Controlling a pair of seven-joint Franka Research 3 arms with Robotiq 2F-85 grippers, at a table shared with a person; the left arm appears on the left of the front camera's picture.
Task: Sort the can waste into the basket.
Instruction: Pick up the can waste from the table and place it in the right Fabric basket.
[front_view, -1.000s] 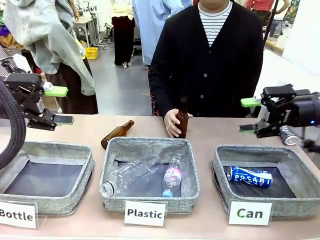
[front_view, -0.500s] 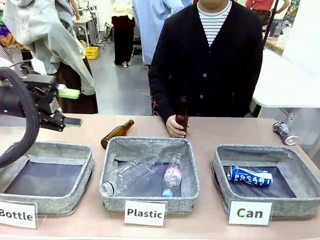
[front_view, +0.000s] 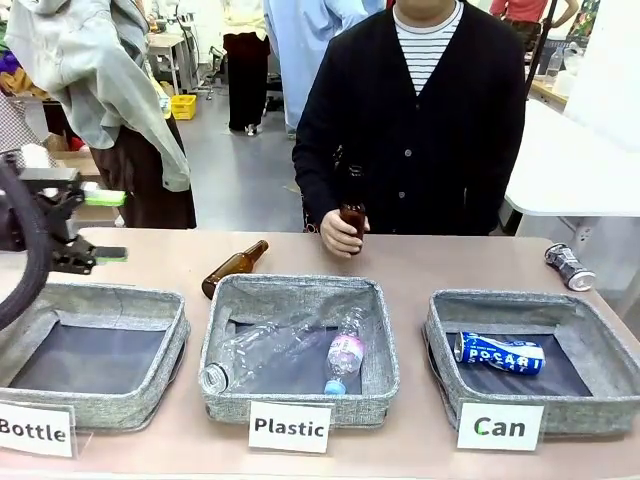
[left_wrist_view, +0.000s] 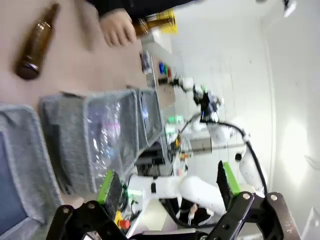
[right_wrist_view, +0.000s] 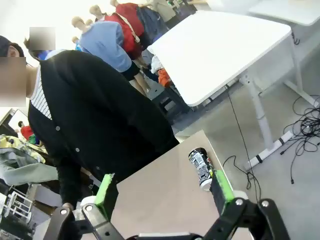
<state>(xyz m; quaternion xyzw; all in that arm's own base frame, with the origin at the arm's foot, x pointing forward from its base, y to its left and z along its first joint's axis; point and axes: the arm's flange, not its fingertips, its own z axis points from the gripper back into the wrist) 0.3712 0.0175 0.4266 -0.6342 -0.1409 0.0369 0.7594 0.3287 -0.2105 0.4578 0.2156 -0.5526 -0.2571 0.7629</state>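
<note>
The blue "POCARI" can (front_view: 500, 353) lies on its side in the grey basket (front_view: 505, 299) behind the "Can" card (front_view: 499, 427). The dark dented can (front_view: 568, 266) lies on the table behind that basket at the far right. In the right wrist view this dark can (right_wrist_view: 201, 168) lies near the table corner, ahead of my right gripper (right_wrist_view: 162, 176), which is open and holds nothing. My left gripper (front_view: 122, 226) hangs open above the far left of the table, and the left wrist view also shows this gripper (left_wrist_view: 167, 172) with its jaws apart.
A person's hand (front_view: 338, 232) holds a brown bottle (front_view: 352, 217) above the table's far edge. Another brown bottle (front_view: 234, 266) lies behind the "Plastic" basket (front_view: 300, 290), which holds clear bottles. The "Bottle" basket (front_view: 100, 297) stands at left.
My right arm has pulled back out of the front view, leaving the dark can on the table. My left gripper has drifted left. The person has lifted the standing brown bottle off the table.
</note>
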